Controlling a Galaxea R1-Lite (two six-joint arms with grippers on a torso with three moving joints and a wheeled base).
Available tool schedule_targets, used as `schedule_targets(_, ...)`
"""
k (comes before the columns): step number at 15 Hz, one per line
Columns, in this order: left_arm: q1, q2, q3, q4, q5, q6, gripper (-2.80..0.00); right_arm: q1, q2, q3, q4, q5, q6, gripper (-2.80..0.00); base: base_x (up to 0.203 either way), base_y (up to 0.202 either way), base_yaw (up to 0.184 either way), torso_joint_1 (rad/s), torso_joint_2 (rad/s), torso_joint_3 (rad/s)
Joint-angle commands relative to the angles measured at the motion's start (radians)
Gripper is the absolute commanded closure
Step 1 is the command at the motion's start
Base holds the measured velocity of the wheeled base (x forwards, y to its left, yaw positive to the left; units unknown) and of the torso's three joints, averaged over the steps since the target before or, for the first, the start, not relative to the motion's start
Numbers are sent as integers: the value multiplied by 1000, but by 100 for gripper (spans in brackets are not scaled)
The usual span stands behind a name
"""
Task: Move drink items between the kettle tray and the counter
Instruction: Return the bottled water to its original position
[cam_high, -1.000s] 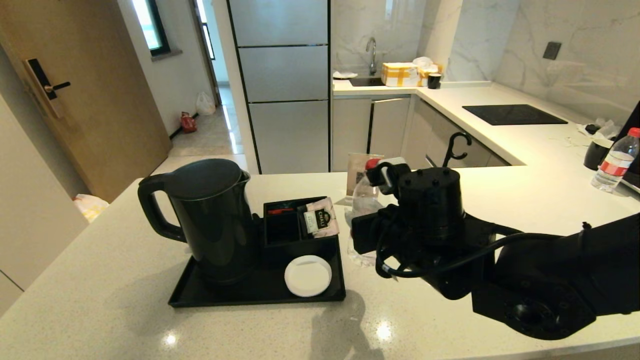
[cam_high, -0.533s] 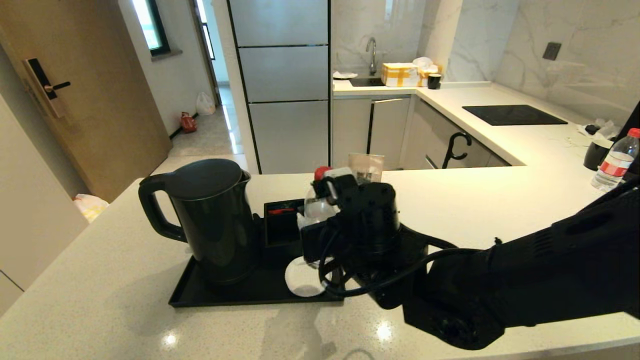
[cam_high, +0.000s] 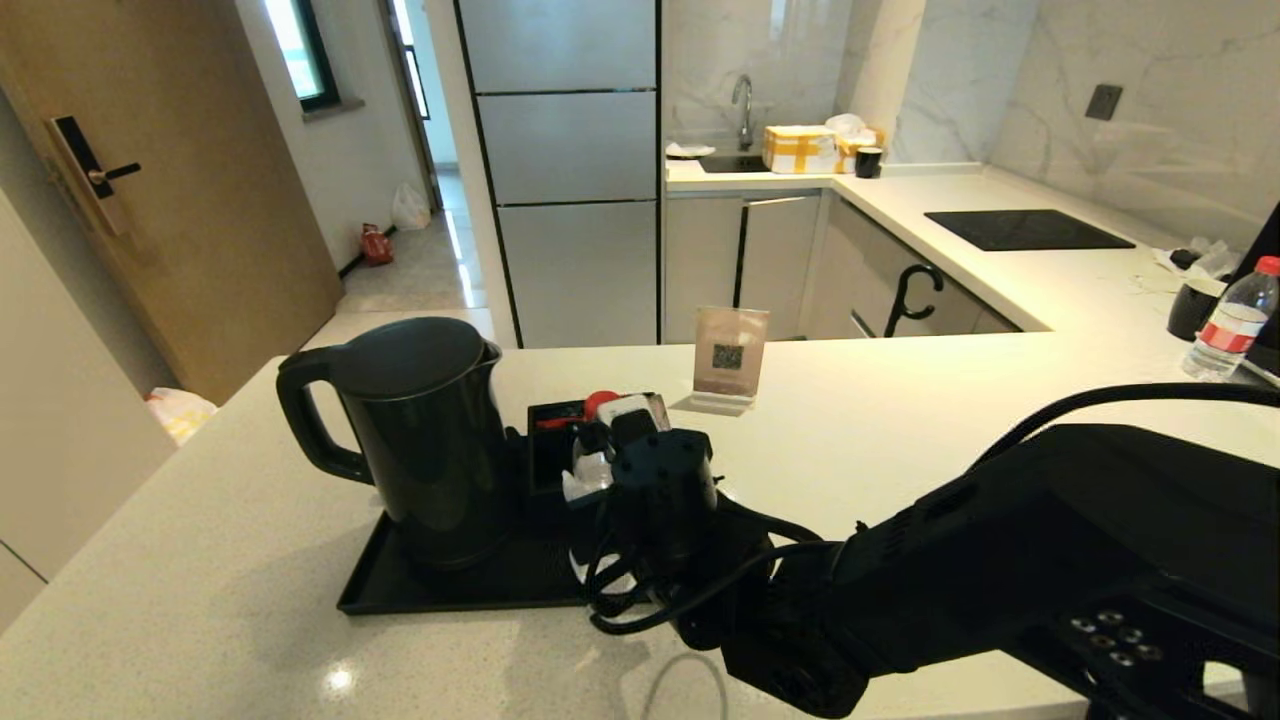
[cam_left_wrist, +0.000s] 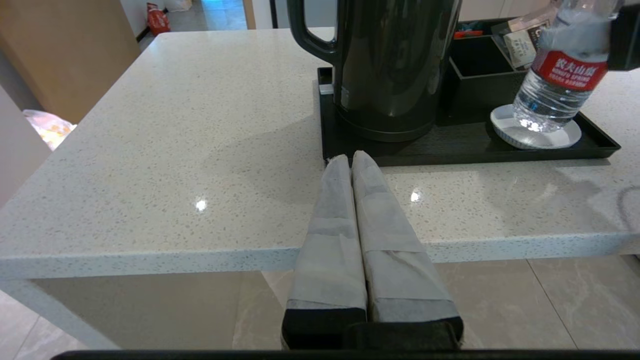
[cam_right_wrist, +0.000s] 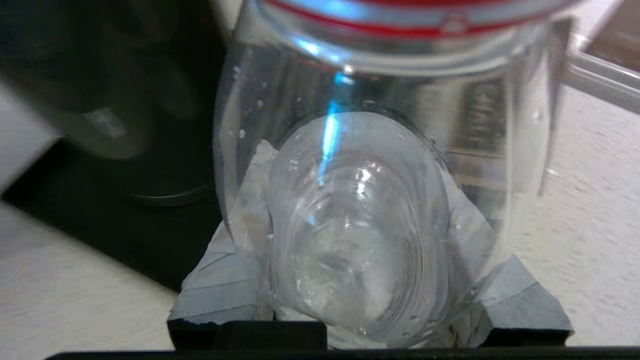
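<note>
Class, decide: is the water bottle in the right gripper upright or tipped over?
Tilted, not fully upright. In the left wrist view the water bottle leans, its base on the white coaster, with the right gripper closed around it.

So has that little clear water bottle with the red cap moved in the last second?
Yes. The right hand carried the clear red-capped bottle leftward from the counter onto the shallow black tray, nearer the tall black kettle.

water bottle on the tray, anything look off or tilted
Yes: the water bottle leans, its base over the white coaster on the kettle tray, clamped in the right gripper. Nothing spilled.
</note>
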Motion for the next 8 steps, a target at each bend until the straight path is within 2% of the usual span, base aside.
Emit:
schedule_targets(1,0,1,0,0,0,0,0,3,29,-12,-5,-1,1,0,0,0,0,0,0,0)
schedule_targets(5,0,1,0,0,0,0,0,-3,51,-28,6,-1,0,0,0,0,0,0,0,0)
schedule_targets(6,0,1,0,0,0,0,0,-3,51,-27,6,-1,1,-280,0,0,0,0,0,0)
schedule_targets(8,0,1,0,0,0,0,0,-3,51,-28,4,-1,1,-280,0,0,0,0,0,0)
